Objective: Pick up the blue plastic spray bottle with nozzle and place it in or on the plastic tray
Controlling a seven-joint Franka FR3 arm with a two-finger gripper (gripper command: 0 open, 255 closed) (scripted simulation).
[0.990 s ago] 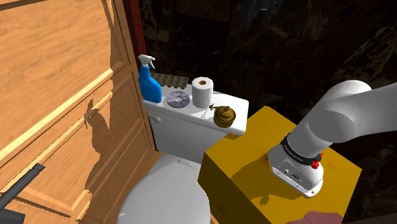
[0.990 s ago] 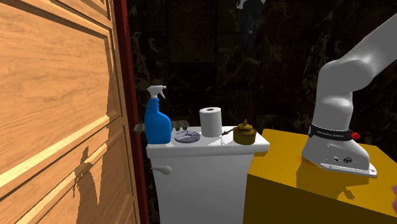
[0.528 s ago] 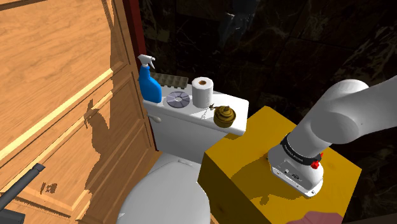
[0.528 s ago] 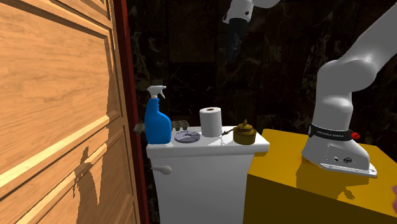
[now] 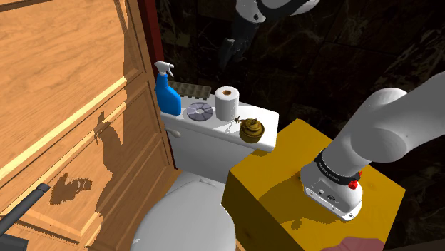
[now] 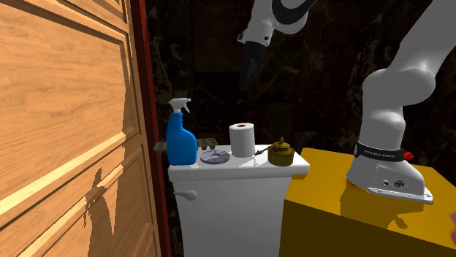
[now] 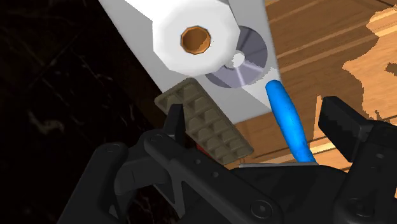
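The blue spray bottle [image 5: 168,96] with a white nozzle stands upright at the door end of the white toilet tank [image 5: 214,135]; the second exterior view shows the bottle [image 6: 180,140] there too. Just behind it lies a small grey-brown ribbed tray [image 5: 192,90] [image 6: 207,142]. My black gripper [image 5: 227,55] [image 6: 247,77] hangs in the air above the tank, over the tray and paper roll, well clear of everything. In the wrist view the gripper [image 7: 257,119] is open and holds nothing; the tray [image 7: 203,124] and the bottle [image 7: 289,121] lie below, between the fingers.
On the tank lid also sit a shiny disc [image 5: 200,110], a white paper roll [image 5: 227,103] and a round brown pot [image 5: 251,129]. A tall wooden door [image 5: 64,121] stands close beside the bottle. The yellow stand [image 5: 307,200] and toilet seat [image 5: 185,221] lie nearer.
The arm has swung down and towards the door, bringing the gripper further into the top of the views, still high above the tank. Nothing on the tank has moved.
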